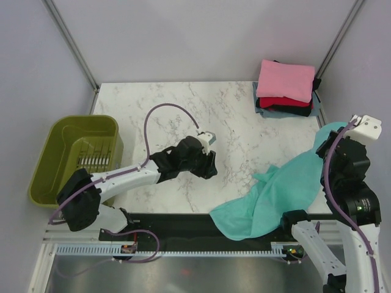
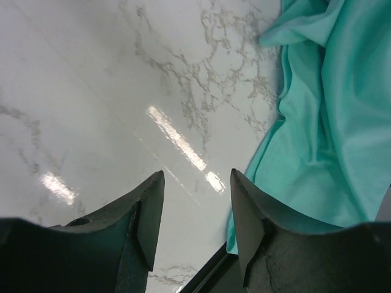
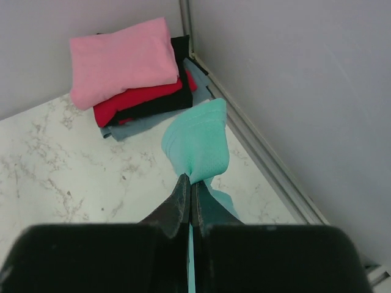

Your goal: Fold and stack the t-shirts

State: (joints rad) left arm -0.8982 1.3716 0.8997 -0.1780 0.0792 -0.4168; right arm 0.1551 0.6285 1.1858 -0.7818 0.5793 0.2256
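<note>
The teal t-shirt [image 1: 278, 192] lies crumpled at the front right of the table, one end hanging over the near edge. My right gripper [image 3: 190, 178] is shut on an upper edge of it [image 3: 197, 143] and holds that part up near the right wall. My left gripper [image 2: 197, 183] is open and empty over the bare table middle [image 1: 208, 160], left of the teal cloth [image 2: 333, 122]. A folded stack sits in the far right corner: pink t-shirt [image 1: 286, 80] on top, then red [image 1: 278, 102], black and grey-blue [image 3: 137, 125].
An olive-green plastic basket [image 1: 58, 155] stands at the left edge of the marble table [image 1: 159, 110]. A metal rail and grey wall [image 3: 256, 146] run close along the right side. A black strip [image 1: 171, 224] borders the near table edge.
</note>
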